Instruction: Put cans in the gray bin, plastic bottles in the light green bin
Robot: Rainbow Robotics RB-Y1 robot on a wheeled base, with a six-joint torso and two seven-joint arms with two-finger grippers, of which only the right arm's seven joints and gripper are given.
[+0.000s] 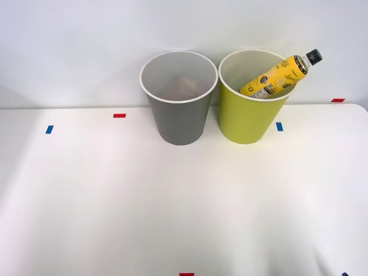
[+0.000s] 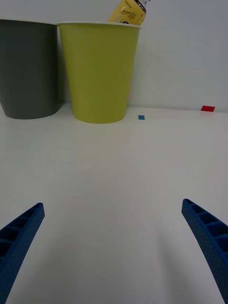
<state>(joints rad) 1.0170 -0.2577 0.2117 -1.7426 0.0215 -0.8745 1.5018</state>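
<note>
Yellow bottle (image 1: 279, 76) seen leaning in light green bin (image 1: 247, 118), upper right of frame; end effector (image 2: 114, 247) spread wide, empty. Sorting judged finished; retreat called for next.

Bright, even light; soft shadows; sharp focus.

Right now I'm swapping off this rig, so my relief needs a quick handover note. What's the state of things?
Right gripper: open, empty, low over the bare white table, facing the bins.
Yellow bottle: leaning in the light green bin, black cap past the rim.
Gray bin: beside it, to the robot's left; something faint inside, cannot tell what.
Done: bottle binned.
Left: nothing loose on the table.
</note>
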